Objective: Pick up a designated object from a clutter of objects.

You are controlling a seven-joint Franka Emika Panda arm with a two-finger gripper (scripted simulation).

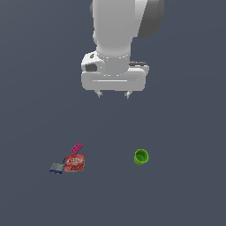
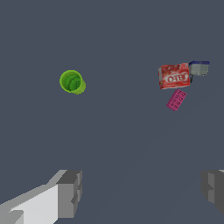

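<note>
End effector (image 1: 114, 94) raised above table (image 1: 185, 185), jaws apart and empty, green cup (image 1: 141, 157) upright, well apart from red box (image 1: 74, 163), magenta brick (image 1: 77, 148), grey item (image 1: 56, 167).

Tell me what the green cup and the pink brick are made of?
The green cup looks like plain plastic: one bright lime colour all over, smooth walls, hollow inside, no print. The pink brick also looks like moulded plastic, since its top shows rows of little studs like a toy building block. Both are simulator renders, so this is only how they look.
</note>
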